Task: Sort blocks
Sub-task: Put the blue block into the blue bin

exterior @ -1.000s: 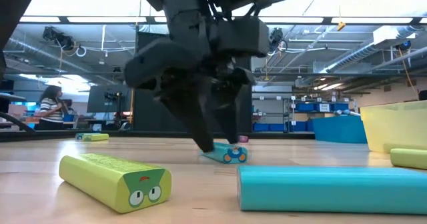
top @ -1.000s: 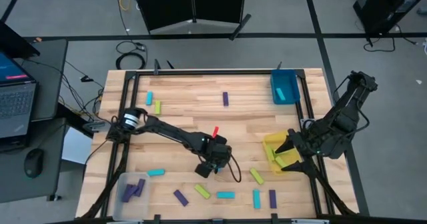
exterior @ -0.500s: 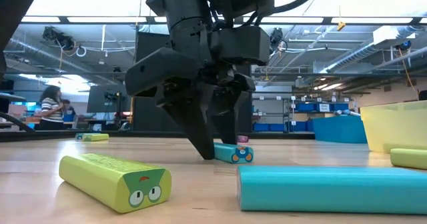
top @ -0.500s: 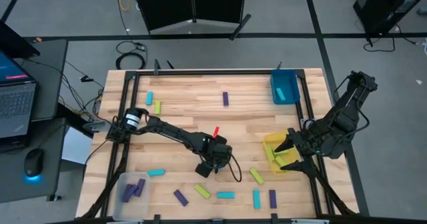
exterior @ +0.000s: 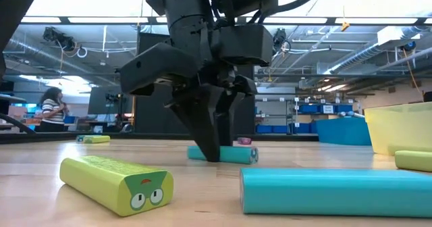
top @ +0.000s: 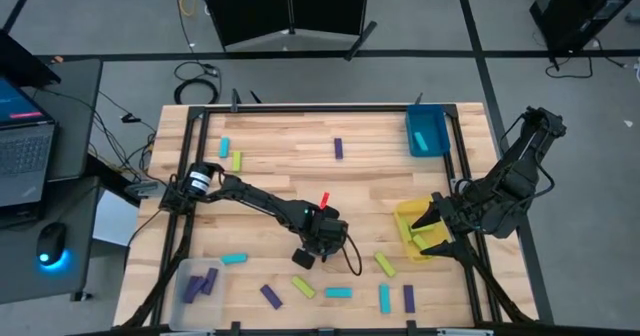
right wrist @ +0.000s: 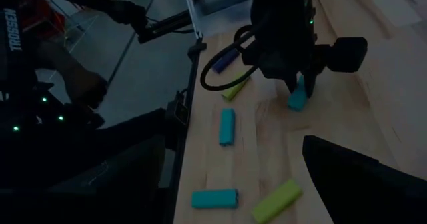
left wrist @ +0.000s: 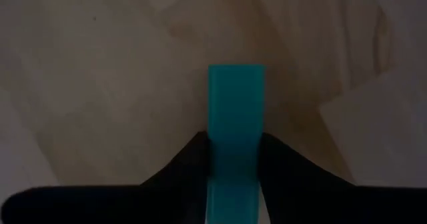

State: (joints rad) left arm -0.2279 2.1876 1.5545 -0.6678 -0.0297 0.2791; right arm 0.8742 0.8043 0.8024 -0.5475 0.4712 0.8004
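Your left gripper (exterior: 214, 153) is down on the wooden table (top: 290, 176), near the middle of the front half. Its 2 fingers (left wrist: 183, 164) sit closed against the long sides of 1 cyan block (left wrist: 235, 131), one on each side. In the low view that block (exterior: 236, 155) lies flat on the wood with the fingertips at its middle, so it is gripped but not lifted.

Your right gripper (top: 432, 224) waits at the right side of the table, over the yellow tray (top: 408, 216), with its jaws spread wide and nothing between them.

Blocks, as the high view shows them:
- 1 cyan block (top: 224, 147) and 1 yellow-green block (top: 236, 160) side by side near the back left corner.
- 1 purple block (top: 338, 148) alone at the back centre.
- 1 cyan block (top: 233, 259) at front left, just behind the clear tray (top: 183, 273).
- Purple blocks (top: 198, 284) lying inside that clear tray; you cannot count them from here.
- Along the front edge: 1 purple block (top: 270, 296), 1 yellow-green block (top: 303, 287), 1 cyan block (top: 338, 293), 1 cyan block (top: 383, 297), 1 purple block (top: 408, 297).
- 1 yellow-green block (top: 384, 265) between the left gripper and the yellow tray.

The blue tray (top: 426, 131) stands at the back right corner. A small red piece (top: 323, 197) sits on the left arm's wrist.

In the low view, a person (exterior: 51, 109) shows far back in the room, well apart from the table.
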